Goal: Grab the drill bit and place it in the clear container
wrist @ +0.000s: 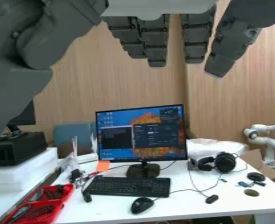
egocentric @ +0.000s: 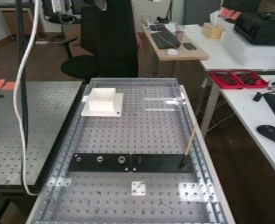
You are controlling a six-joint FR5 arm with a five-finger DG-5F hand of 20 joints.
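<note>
Tan slender rod leans, well apart from the robot hand.

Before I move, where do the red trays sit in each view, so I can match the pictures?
High view: red trays toward the right edge, above mid-height.
Wrist view: red trays in the lower left corner.
Shared landmark: the black mouse, below and right of them in the high view; right of them in the wrist view.
</note>
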